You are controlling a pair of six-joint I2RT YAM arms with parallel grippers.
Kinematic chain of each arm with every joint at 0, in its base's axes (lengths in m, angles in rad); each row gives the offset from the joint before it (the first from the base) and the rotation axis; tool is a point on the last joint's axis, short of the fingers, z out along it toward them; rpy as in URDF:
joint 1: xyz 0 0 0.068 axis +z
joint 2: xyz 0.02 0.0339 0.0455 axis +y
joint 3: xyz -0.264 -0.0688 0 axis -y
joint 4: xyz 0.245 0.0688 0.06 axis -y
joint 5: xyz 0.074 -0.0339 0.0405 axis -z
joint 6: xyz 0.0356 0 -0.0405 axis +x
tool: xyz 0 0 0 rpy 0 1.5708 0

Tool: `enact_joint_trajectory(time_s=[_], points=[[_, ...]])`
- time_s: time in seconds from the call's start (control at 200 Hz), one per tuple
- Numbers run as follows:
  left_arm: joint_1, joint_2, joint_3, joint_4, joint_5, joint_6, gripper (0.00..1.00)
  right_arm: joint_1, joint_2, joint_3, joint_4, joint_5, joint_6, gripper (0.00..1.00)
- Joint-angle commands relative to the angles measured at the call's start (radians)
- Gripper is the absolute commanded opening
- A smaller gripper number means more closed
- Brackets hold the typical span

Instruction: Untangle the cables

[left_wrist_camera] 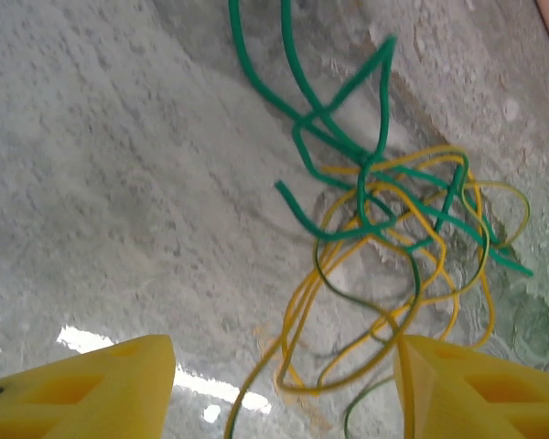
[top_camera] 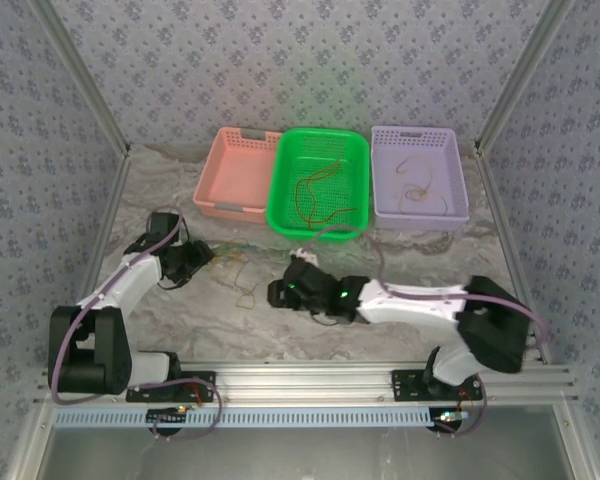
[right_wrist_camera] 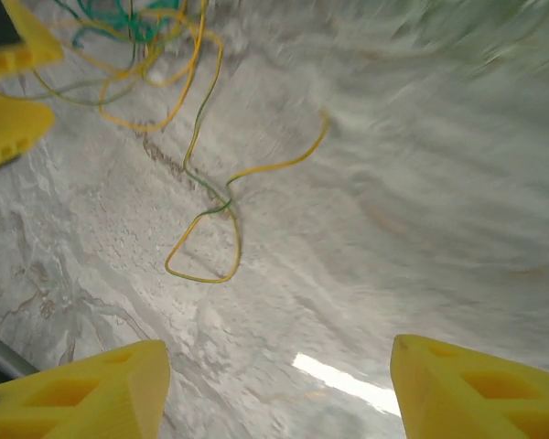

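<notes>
Just ahead of the spread left pincer (left_wrist_camera: 284, 366), tangled cables (left_wrist_camera: 384, 210).

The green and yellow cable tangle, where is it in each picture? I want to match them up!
Top external: the cable tangle sits left of centre, just right of the left gripper.
Left wrist: centre to right, beyond the left gripper.
Right wrist: top left corner.
Shared landmark: the left gripper's yellow fingers, which are next to the tangle every time.
</notes>
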Motion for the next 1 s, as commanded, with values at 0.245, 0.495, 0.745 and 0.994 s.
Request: enact_joint_trajectory(time_s=[0.245, 0.495, 0.745, 0.994], points=[[0.121, 0.065, 0.022, 0.112, 0.124, 0.059, 0.66, -0.008, 0.327, 0.208, 0.212, 0.079, 0.24, 0.66], [0.136, 0.142, 0.085, 0.129, 0.141, 0.045, 0.74, -0.038, 0.402, 0.242, 0.178, 0.096, 0.281, 0.31], [0.135, 0.298, 0.125, 0.225, 0.178, 0.003, 0.61, -0.026, 0.33, 0.217, 0.107, 0.165, 0.249, 0.0], [0.122, 0.35, 0.056, 0.31, 0.152, -0.041, 0.0, -0.025, 0.06, 0.129, -0.054, 0.316, 0.119, 0.0]])
